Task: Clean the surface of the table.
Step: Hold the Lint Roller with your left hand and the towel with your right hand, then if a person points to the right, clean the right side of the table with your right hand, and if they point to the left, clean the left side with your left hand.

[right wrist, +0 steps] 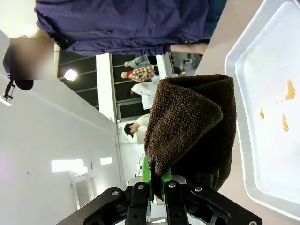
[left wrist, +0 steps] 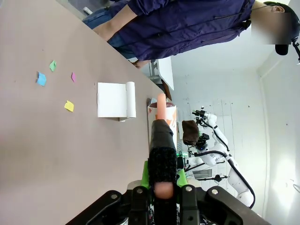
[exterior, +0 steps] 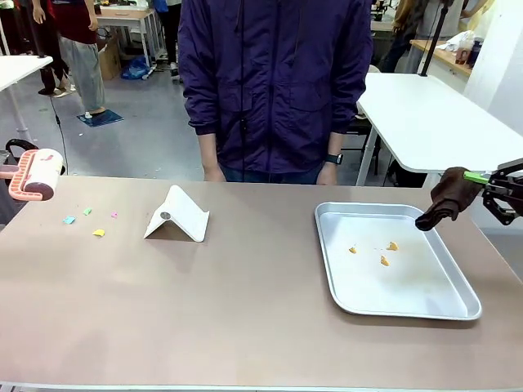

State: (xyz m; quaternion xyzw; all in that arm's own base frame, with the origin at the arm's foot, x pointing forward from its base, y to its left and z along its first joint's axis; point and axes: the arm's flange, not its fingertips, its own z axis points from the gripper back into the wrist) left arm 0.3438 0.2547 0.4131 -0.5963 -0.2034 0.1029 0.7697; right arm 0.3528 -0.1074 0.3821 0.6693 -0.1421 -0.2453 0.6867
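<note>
Left gripper [left wrist: 162, 180]: clamped shut on the pink-handled, white-drummed lint roller [exterior: 37, 173], at the far-left edge of the table.
Right gripper [right wrist: 157, 180]: closed on a dark brown terry cloth [exterior: 448, 196], at the far right corner of the silver metal tray [exterior: 327, 257].
Table [exterior: 245, 327]: large, matte brownish-beige, spanning the foreground.
Paper scraps [exterior: 99, 233]: small and coloured, near the lint roller on its inward side, well apart from the cloth.
Nearer arm: left, likely the one to roll inward.
Beyond the scraps: white folded stand [exterior: 176, 216].
</note>
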